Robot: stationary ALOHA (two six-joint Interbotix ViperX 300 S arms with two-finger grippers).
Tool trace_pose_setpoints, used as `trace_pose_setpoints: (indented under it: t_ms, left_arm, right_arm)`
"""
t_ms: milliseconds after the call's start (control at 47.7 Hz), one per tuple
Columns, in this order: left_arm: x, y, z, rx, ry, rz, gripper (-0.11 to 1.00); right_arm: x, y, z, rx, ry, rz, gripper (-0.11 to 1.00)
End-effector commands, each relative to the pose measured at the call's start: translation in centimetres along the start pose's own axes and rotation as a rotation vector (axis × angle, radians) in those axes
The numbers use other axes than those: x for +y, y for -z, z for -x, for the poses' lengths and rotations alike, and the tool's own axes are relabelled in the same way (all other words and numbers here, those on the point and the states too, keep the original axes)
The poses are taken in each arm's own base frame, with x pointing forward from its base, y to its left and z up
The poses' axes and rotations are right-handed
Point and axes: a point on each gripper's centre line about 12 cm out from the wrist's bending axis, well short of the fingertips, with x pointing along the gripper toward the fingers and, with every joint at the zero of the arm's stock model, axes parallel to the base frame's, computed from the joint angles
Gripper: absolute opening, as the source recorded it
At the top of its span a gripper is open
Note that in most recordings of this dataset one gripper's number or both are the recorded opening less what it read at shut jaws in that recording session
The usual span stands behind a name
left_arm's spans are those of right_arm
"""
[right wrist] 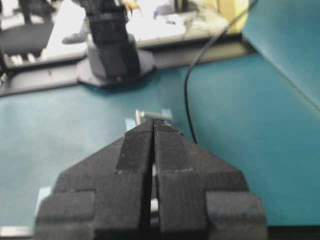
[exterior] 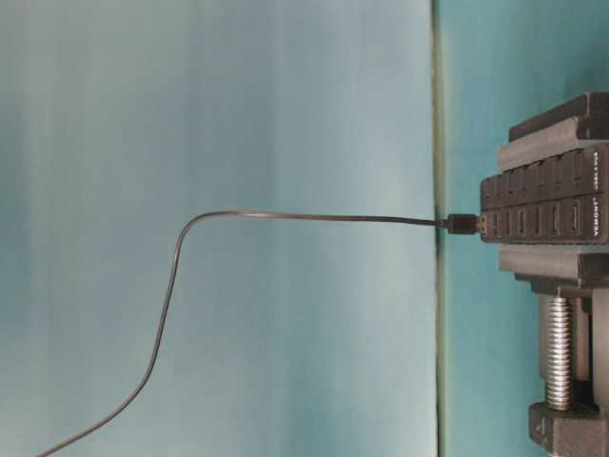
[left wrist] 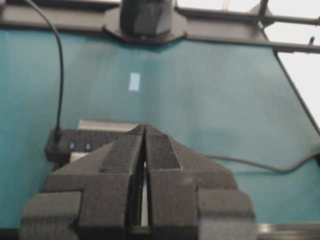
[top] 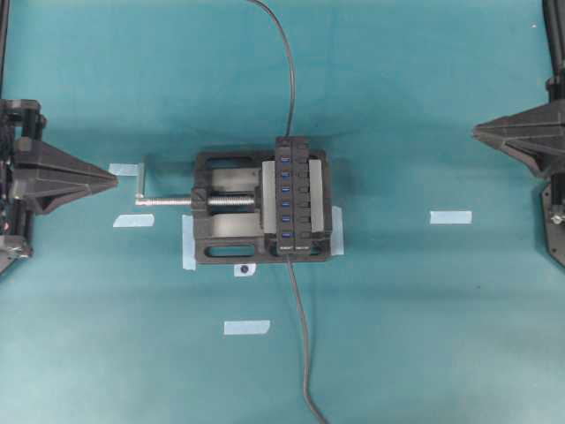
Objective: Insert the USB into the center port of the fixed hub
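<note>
Two pincers rest at the overhead frame's edges, left pincer (top: 113,181) and right pincer (top: 477,131), both pressed fully together, holding nothing. At center, on the teal table (top: 424,336), a black vise (top: 229,216) clamps the fixed hub (top: 296,196). No loose USB plug shows; the cable's plug sits in the hub.
</note>
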Motion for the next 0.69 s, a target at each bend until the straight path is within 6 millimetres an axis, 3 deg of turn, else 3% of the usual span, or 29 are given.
trace_pose_setpoints:
  t_ms: [0,335,671]
  left_arm:
    - [0.0,-1.1,-0.2,-0.012,-0.002,0.000,0.00]
    - [0.0,-0.8,-0.4,0.061,-0.008,0.000,0.00]
    - [0.0,-0.4,-0.8,0.095,-0.011,0.000,0.00]
  right_arm:
    - [0.0,-1.0,-0.3,0.026,0.014,-0.028,0.00]
    - [-0.2,-0.5,-0.6,0.172,0.042,-0.047,0.00]
    - [-0.8,-0.2,-2.7,0.338,0.093,-0.046,0.00]
